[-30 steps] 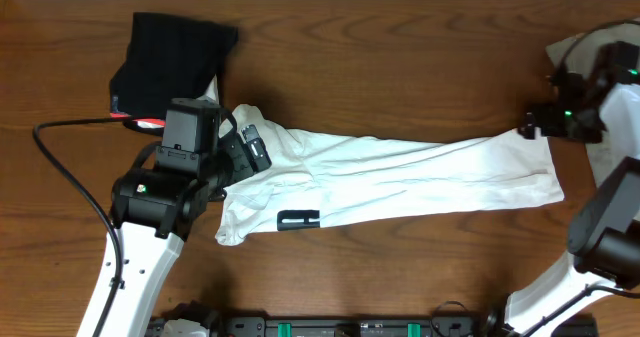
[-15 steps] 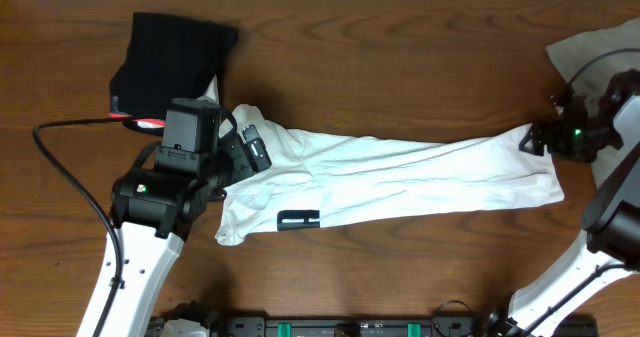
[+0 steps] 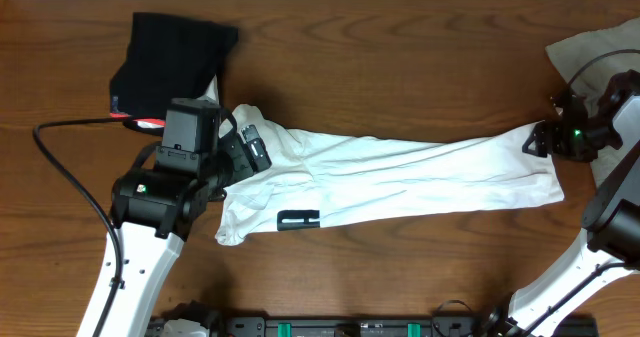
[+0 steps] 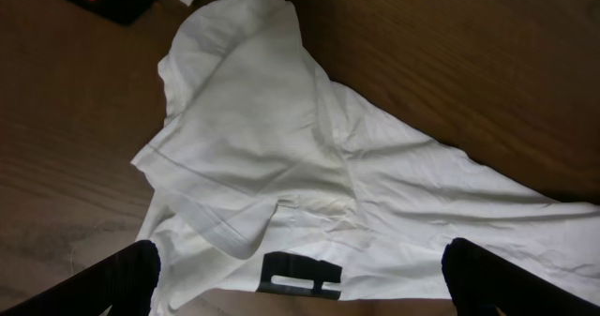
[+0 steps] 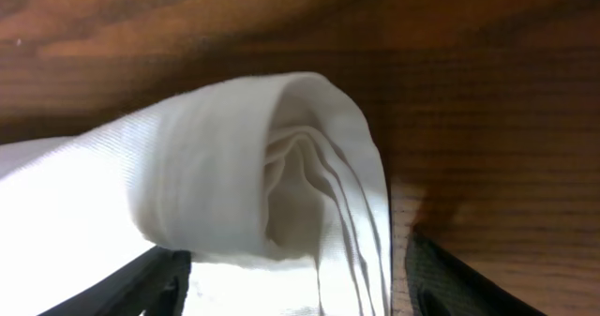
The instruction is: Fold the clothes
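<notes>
Lying stretched in a long band across the middle of the wooden surface (image 3: 400,67), the white T-shirt (image 3: 400,182) has its sleeve end and black print at centre left and its hem end at the right edge of the overhead frame. A black red-edged garment (image 3: 170,52) sits upper left and a grey-beige garment (image 3: 590,47) upper right, both apart from the work. The left gripper (image 4: 300,250) hovers over the sleeve area, fingers spread wide and holding nothing. The right gripper (image 5: 295,269) straddles the rolled hem corner, fingers parted either side of the layered edge with no pinch showing yet. The fabric looks light, limp and prone to sag or slide on the wood. The best hold is likely a pinch through all layers at a corner or hem, since a single layer would peel away.
</notes>
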Controlling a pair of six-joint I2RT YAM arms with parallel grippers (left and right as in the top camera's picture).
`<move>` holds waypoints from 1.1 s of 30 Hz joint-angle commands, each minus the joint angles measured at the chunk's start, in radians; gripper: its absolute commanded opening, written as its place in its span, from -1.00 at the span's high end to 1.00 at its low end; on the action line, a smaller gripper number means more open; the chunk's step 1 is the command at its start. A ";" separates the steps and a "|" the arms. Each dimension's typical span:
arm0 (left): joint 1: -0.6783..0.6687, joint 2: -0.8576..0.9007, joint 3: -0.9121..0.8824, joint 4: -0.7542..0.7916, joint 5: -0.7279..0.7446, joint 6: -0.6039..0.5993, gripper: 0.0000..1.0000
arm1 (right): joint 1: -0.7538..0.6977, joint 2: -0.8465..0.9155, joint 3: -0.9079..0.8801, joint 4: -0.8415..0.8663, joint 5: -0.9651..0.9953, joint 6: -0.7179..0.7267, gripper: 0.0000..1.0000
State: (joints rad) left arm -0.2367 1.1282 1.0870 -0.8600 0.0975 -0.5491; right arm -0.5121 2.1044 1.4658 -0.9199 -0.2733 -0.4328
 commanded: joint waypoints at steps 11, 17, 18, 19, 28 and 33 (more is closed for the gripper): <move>0.002 0.003 -0.004 -0.002 -0.012 0.006 -0.96 | 0.054 0.056 -0.137 0.048 0.126 0.090 -0.39; 0.002 0.003 -0.004 -0.003 -0.012 0.006 -0.96 | 0.115 0.056 -0.198 0.087 0.214 0.128 -0.22; 0.002 0.003 -0.004 -0.003 -0.012 0.006 -0.96 | 0.122 0.056 -0.202 0.087 0.226 0.138 -0.18; 0.002 0.003 -0.004 -0.002 -0.012 0.006 -0.96 | 0.127 0.056 -0.204 0.086 0.233 0.149 -0.15; 0.002 0.003 -0.004 -0.002 -0.012 0.006 -0.96 | 0.126 0.056 -0.211 0.017 0.209 0.227 -0.22; 0.002 0.003 -0.004 -0.003 -0.012 0.006 -0.96 | 0.126 0.056 -0.212 0.023 0.209 0.227 0.65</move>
State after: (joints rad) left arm -0.2367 1.1282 1.0870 -0.8600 0.0975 -0.5491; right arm -0.3943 2.0457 1.3468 -0.8871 -0.0307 -0.2340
